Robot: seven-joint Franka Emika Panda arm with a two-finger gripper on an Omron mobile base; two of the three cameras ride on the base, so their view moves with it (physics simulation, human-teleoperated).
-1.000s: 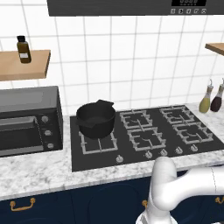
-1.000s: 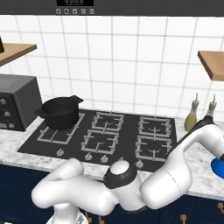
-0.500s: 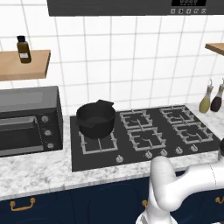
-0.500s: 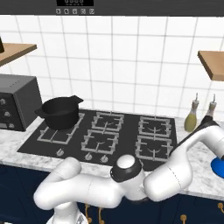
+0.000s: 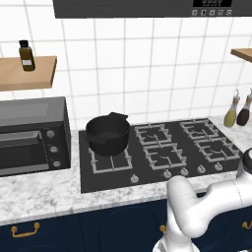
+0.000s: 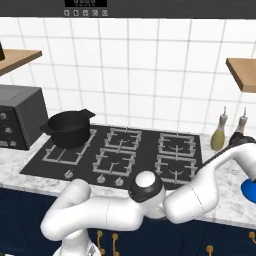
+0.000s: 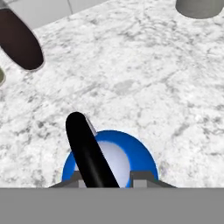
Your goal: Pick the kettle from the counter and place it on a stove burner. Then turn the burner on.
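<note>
We find the kettle on the marble surface right of the cooktop, near the two bottles. The jaws sit directly above it, straddling its black handle; we cannot tell how far apart they stand. A black pot occupies the far-left burner.

a black pot sits beside a toaster oven, two bottles by the wall, a jar shelved.
</note>
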